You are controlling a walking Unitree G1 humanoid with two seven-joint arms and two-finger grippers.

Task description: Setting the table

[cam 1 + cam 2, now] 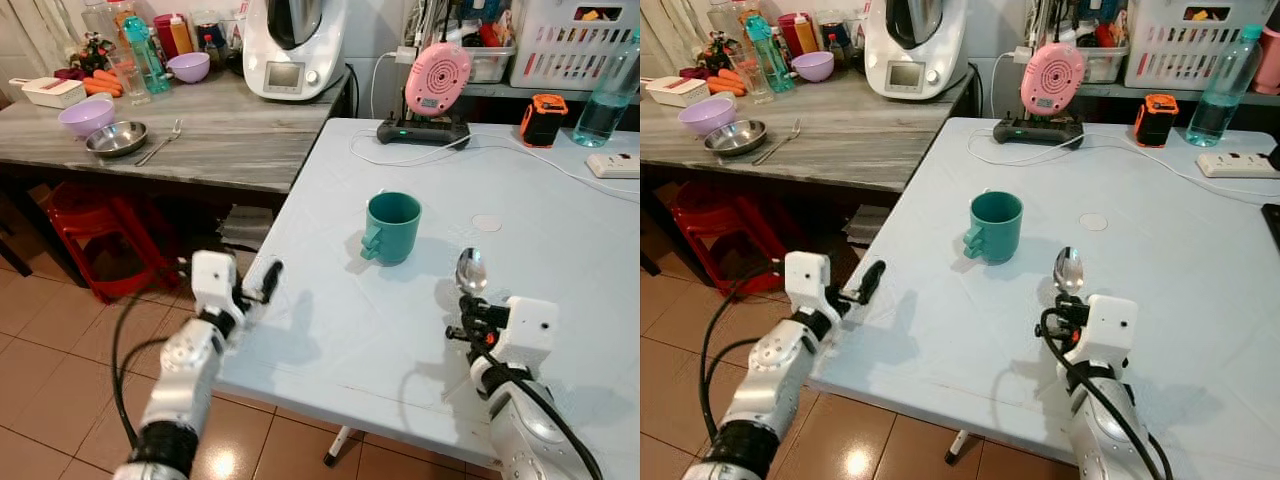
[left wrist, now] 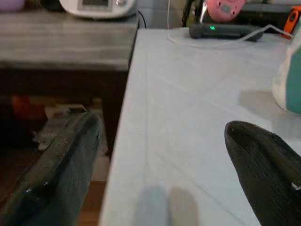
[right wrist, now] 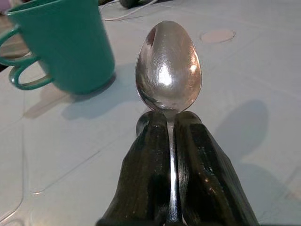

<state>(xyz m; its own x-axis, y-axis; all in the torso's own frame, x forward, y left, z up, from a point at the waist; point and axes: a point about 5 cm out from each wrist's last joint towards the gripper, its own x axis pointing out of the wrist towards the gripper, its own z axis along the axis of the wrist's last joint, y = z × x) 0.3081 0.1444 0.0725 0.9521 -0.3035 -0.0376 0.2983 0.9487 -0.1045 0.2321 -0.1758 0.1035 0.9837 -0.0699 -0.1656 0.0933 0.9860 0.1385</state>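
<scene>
A teal mug [image 1: 392,227] stands upright on the white table [image 1: 330,330], its handle toward the near left. My right gripper [image 1: 470,305] is shut on the handle of a metal spoon [image 1: 471,270], whose bowl sticks out above the table to the mug's near right. In the right wrist view the spoon [image 3: 168,70] is pinched between the two black fingers [image 3: 150,179], with the mug [image 3: 61,44] beside it. My left gripper [image 1: 268,281] hovers at the table's near left edge, open and empty.
A grey counter [image 1: 230,140] to the left holds a metal bowl [image 1: 116,138], a fork [image 1: 162,143], purple bowls, bottles and a white kitchen machine [image 1: 294,45]. At the table's far end are a pink device [image 1: 437,80], cables, an orange box and a water bottle [image 1: 612,90].
</scene>
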